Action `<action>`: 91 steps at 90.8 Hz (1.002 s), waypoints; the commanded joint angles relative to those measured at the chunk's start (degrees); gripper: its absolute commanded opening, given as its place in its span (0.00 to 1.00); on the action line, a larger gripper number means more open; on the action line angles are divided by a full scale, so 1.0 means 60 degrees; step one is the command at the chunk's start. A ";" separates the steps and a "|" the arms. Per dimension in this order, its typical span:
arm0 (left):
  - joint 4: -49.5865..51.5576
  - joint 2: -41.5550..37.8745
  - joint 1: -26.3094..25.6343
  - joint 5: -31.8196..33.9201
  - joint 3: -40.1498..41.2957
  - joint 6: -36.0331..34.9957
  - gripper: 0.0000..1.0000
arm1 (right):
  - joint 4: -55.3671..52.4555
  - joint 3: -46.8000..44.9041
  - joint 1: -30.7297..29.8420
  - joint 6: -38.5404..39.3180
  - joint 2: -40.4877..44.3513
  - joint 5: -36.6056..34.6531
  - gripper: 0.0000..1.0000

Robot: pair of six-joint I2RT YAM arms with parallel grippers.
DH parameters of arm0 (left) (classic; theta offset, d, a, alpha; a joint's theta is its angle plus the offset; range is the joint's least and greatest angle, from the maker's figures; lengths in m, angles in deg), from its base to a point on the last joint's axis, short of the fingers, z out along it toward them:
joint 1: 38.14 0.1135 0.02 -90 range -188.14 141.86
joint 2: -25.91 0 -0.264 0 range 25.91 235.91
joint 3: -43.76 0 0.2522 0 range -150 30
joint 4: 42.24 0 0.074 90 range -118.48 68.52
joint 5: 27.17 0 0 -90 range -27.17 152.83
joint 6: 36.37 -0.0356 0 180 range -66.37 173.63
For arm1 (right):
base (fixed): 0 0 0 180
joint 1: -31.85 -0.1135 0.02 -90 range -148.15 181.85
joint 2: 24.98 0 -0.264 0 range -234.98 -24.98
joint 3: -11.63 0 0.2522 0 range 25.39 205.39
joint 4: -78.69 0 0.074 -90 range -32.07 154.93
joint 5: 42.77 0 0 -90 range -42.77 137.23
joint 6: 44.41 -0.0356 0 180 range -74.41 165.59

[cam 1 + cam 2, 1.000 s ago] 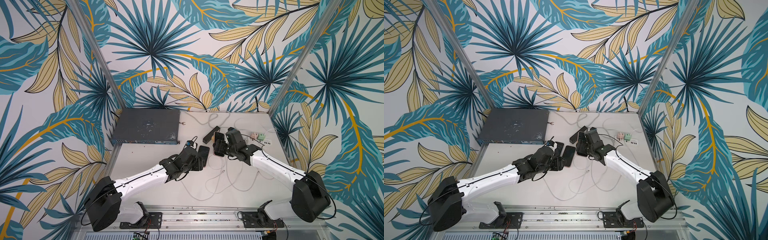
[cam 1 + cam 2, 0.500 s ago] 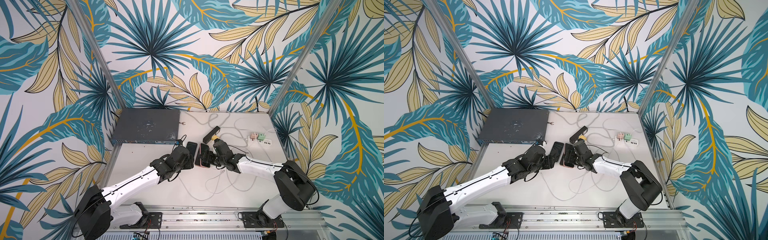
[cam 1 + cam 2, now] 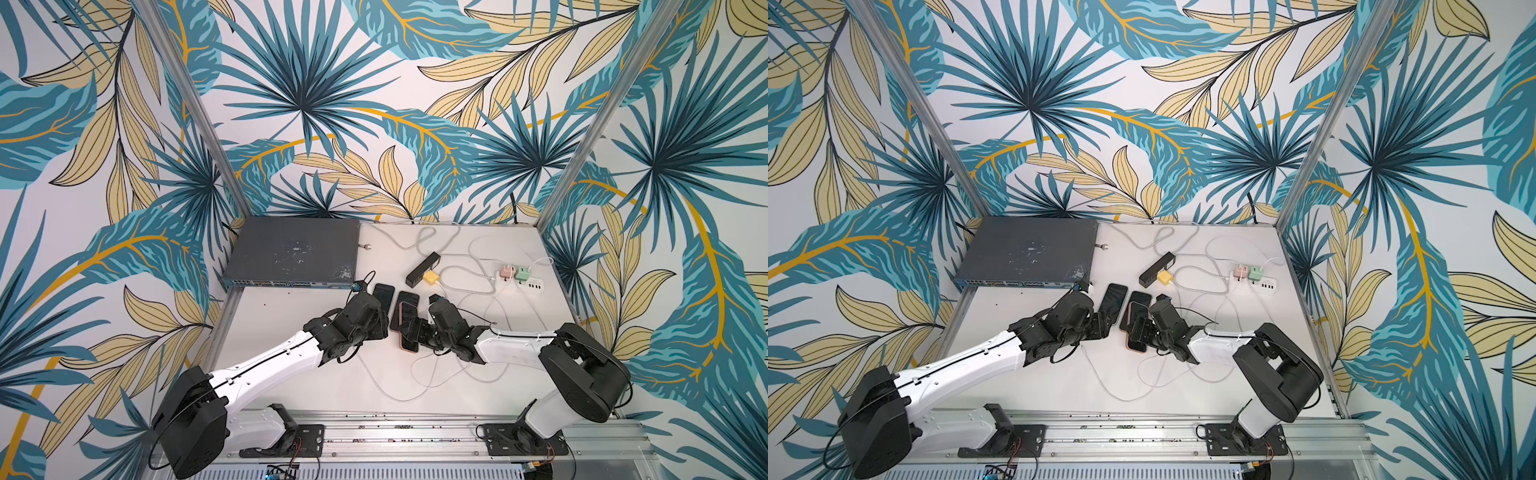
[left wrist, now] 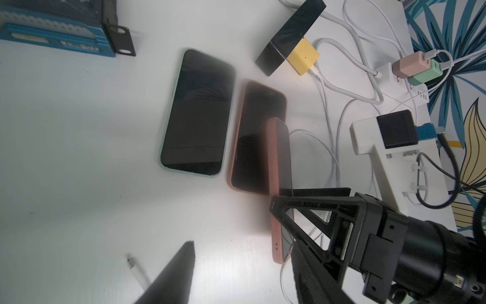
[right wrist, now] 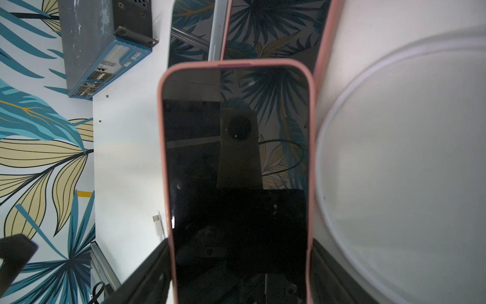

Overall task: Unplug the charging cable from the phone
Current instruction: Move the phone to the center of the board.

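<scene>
A pink phone (image 5: 236,158), screen dark, is tipped up on one long edge and sits squeezed between the two fingers (image 4: 302,210) of the right gripper (image 5: 239,242), one finger on each long side of its case. In both top views the held phone (image 3: 406,332) is at the middle of the white table (image 3: 332,395), with the left gripper (image 3: 384,328) just beside it. The left gripper's fingers (image 4: 176,276) stand apart with nothing held between them; the phone's lower end is near one of them. Just outside the other left finger, the loose plug end of a white charging cable (image 4: 135,268) lies bare on the table, apart from the phone; the wrist views do not show the phone's port, so whether any cable sits in it cannot be told. More white cable loops on the table beneath the right gripper. Just past the right fingertips a second pink-cased phone (image 4: 249,147) lies flat, partly under the raised one, and a phone in a pale green case (image 4: 198,110) lies flat beside that. Farther out from both sets of fingers are a black box (image 4: 289,34) touching a yellow charger (image 4: 303,56), a white power strip (image 3: 528,284) carrying a pink plug (image 4: 410,63) and a green plug (image 4: 426,75), and a grey network switch (image 3: 295,253).
</scene>
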 commanded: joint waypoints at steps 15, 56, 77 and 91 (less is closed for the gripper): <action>-0.0034 -0.0072 0.0025 0.0015 0.0070 -0.0003 0.61 | -0.0749 -0.0631 0.0451 -0.0202 0.0581 -0.1163 0.45; -0.0116 -0.0041 0.0024 -0.0047 0.0202 0.0030 0.61 | -0.1528 -0.0852 0.1583 0.0320 0.1454 -0.1515 0.45; -0.0276 0.0186 0.0029 -0.0047 0.0173 0.0075 0.61 | -0.2074 -0.0586 0.1560 0.0719 0.1880 -0.1240 0.45; -0.0383 0.0292 0.0024 -0.0299 0.0166 0.0128 0.61 | -0.2847 0.0199 0.1229 0.1097 0.2127 -0.1341 0.44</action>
